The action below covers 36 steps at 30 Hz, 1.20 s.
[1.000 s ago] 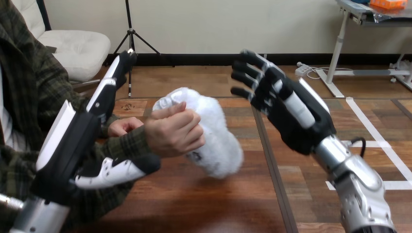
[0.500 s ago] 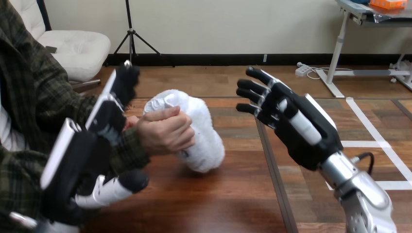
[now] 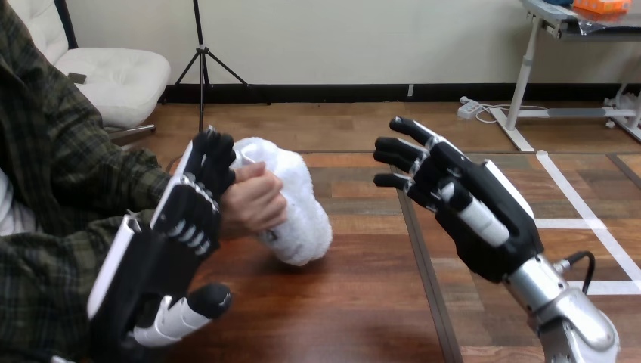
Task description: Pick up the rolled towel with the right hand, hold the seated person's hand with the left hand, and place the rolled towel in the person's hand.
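The rolled white towel point(image 3: 298, 200) stands tilted at the table's middle left, its lower end down by the wood. The person's hand point(image 3: 253, 203) is curled round its left side. My left hand point(image 3: 151, 265) is open in front of the person's wrist, with its straight fingers point(image 3: 205, 159) reaching up beside the towel's top; I cannot tell whether they touch the person. My right hand point(image 3: 476, 219) is open to the right of the towel, palm facing it, a clear gap away and holding nothing.
The person's forearm in a checked sleeve point(image 3: 53, 257) lies across the left side, behind my left arm. Bare wooden table point(image 3: 355, 302) stretches between my two hands and towards the front edge.
My left hand still stands open in front of the person's forearm. The person's hand has drawn the towel left. My right hand has sunk slightly rightward.
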Each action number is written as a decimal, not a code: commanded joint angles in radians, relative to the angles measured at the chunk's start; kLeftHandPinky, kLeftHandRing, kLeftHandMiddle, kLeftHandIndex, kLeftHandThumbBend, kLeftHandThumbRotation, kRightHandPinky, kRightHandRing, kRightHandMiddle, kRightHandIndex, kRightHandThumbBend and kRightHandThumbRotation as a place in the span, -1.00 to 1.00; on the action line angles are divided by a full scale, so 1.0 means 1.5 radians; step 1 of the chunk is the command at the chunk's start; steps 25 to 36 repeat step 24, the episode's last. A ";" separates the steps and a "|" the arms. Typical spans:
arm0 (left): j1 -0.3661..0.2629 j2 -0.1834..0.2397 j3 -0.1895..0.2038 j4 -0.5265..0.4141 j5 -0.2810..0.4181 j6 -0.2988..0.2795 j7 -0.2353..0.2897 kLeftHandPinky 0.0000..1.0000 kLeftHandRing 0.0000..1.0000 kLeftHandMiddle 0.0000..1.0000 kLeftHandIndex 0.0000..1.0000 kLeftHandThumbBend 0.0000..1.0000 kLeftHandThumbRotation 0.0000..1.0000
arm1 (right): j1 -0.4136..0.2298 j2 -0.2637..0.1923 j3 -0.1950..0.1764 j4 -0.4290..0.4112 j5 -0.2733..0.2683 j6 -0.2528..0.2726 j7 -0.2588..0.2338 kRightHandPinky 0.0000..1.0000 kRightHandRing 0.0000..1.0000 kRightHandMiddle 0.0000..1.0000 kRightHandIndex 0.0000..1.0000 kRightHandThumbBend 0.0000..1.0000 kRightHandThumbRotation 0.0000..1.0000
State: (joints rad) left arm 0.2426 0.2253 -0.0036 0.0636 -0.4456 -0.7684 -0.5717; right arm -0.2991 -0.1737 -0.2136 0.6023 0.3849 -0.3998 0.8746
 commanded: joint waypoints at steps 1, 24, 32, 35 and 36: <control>-0.013 -0.024 -0.001 0.020 -0.008 -0.011 -0.013 0.99 1.00 1.00 1.00 1.00 0.22 | -0.008 0.010 0.002 -0.033 0.013 -0.034 0.006 0.58 0.77 0.69 0.76 1.00 0.13; -0.011 -0.120 0.004 0.078 0.038 -0.031 0.014 1.00 0.99 1.00 1.00 1.00 0.49 | 0.038 0.058 0.003 -0.017 0.016 -0.154 0.000 0.61 0.75 0.71 0.75 1.00 0.14; -0.011 -0.120 0.004 0.078 0.038 -0.031 0.014 1.00 0.99 1.00 1.00 1.00 0.49 | 0.038 0.058 0.003 -0.017 0.016 -0.154 0.000 0.61 0.75 0.71 0.75 1.00 0.14; -0.011 -0.120 0.004 0.078 0.038 -0.031 0.014 1.00 0.99 1.00 1.00 1.00 0.49 | 0.038 0.058 0.003 -0.017 0.016 -0.154 0.000 0.61 0.75 0.71 0.75 1.00 0.14; -0.011 -0.120 0.004 0.078 0.038 -0.031 0.014 1.00 0.99 1.00 1.00 1.00 0.49 | 0.038 0.058 0.003 -0.017 0.016 -0.154 0.000 0.61 0.75 0.71 0.75 1.00 0.14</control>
